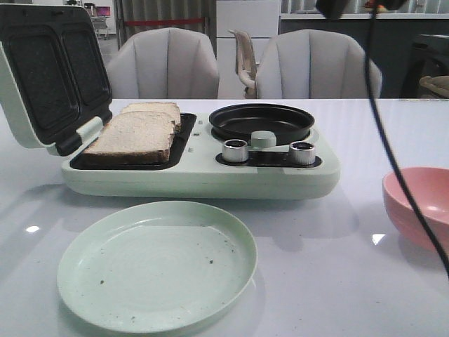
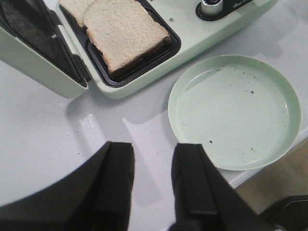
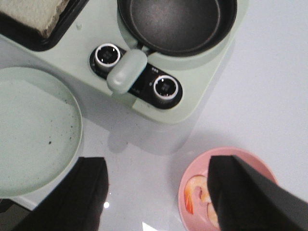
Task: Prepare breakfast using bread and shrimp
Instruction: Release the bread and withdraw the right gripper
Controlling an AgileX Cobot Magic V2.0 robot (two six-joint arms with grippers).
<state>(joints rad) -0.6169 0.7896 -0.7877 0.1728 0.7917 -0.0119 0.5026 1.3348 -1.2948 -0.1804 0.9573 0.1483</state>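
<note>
White table (image 1: 337,281): two bread slices (image 1: 137,133), one shrimp (image 3: 195,192), both grippers (image 2: 151,180) (image 3: 159,192) parted, empty.

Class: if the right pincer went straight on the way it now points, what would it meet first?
Most likely the round pink bowl holding the shrimp: in the wrist view the open right pincer hangs over its rim, one finger across it. Depth is unclear; the white table is possible.

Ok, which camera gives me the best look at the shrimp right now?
The right wrist view: it looks down into the pink bowl, where the shrimp lies, partly covered by a finger of the open right gripper. The front view shows only the bowl's outside, contents hidden. The left wrist view shows neither.
</note>
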